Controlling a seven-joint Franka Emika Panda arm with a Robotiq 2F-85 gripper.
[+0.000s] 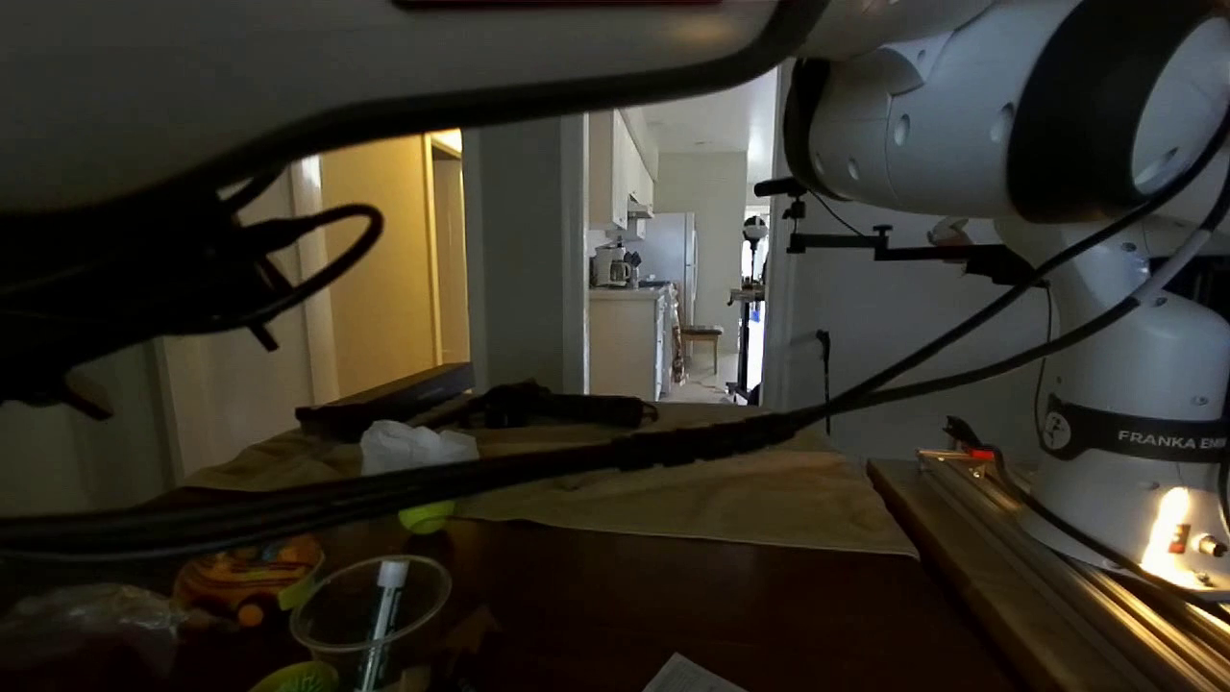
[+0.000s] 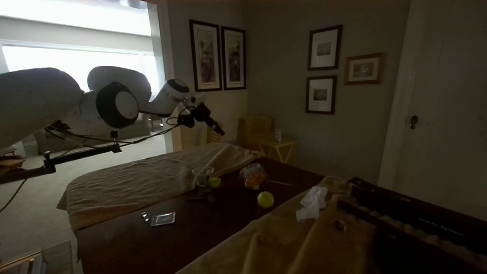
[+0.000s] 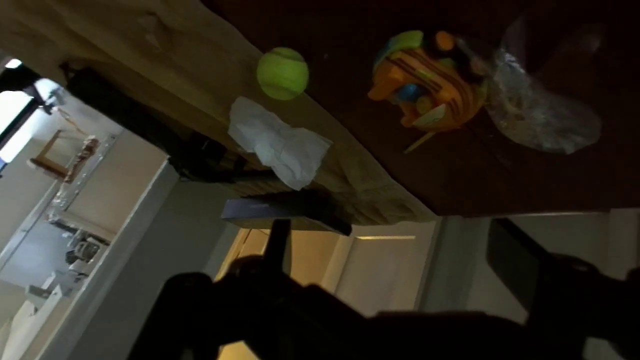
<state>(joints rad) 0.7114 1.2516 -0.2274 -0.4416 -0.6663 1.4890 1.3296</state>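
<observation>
My gripper (image 3: 390, 227) is open in the wrist view, with nothing between its two dark fingers. In an exterior view the gripper (image 2: 218, 129) hangs in the air above the table, apart from everything. A yellow-green tennis ball (image 3: 283, 73) lies on the dark table by the cloth edge. A crumpled white tissue (image 3: 280, 142) lies on the tan cloth. An orange striped toy (image 3: 430, 82) lies beside a clear plastic bag (image 3: 540, 107). A clear plastic cup (image 1: 370, 615) holds a white-capped tube (image 1: 384, 605); a small green cup (image 2: 214, 182) is beside it.
Tan cloths (image 2: 144, 179) cover both ends of the dark table (image 2: 125, 243). A long dark box (image 2: 414, 213) lies on one cloth. A flat silvery packet (image 2: 163, 219) and small shiny pieces (image 2: 145, 217) lie on the wood. Black cables (image 1: 615, 452) hang from the arm.
</observation>
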